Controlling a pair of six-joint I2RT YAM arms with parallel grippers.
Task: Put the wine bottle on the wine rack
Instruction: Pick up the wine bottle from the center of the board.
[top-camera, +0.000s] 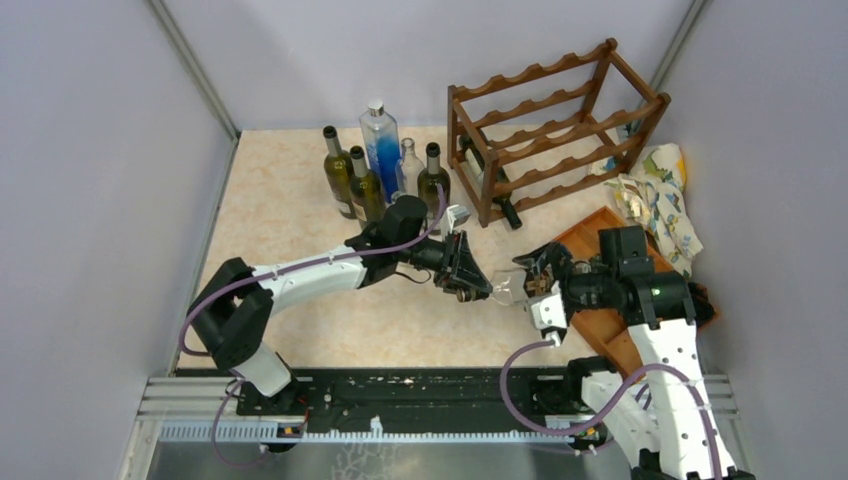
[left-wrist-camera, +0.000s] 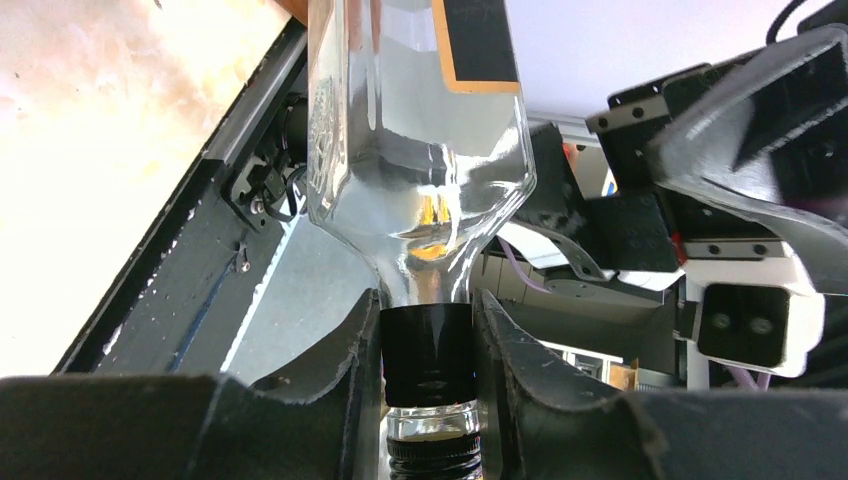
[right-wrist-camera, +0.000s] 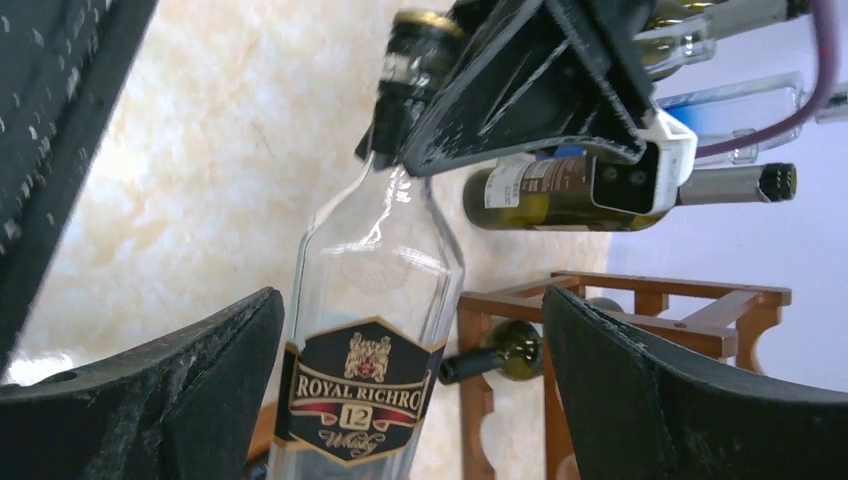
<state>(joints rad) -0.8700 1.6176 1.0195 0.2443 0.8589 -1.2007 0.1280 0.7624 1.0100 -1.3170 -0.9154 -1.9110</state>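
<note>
Top external view: the left claw (top-camera: 462, 272) is closed on the black-capped neck of a clear glass bottle (top-camera: 508, 288), which spans the gap between the two arms over the table (top-camera: 290, 210). The right claw (top-camera: 528, 290) stands wide open, one finger on each side of the bottle's labelled body, not clamping it. Left wrist view: both fingers (left-wrist-camera: 350, 350) press against the neck. The wine rack (top-camera: 555, 130) stands at the far right, well apart from the held bottle, with one dark bottle (top-camera: 490, 180) lying in a low tier. Five upright bottles (top-camera: 385, 170) stand just left of the rack.
</note>
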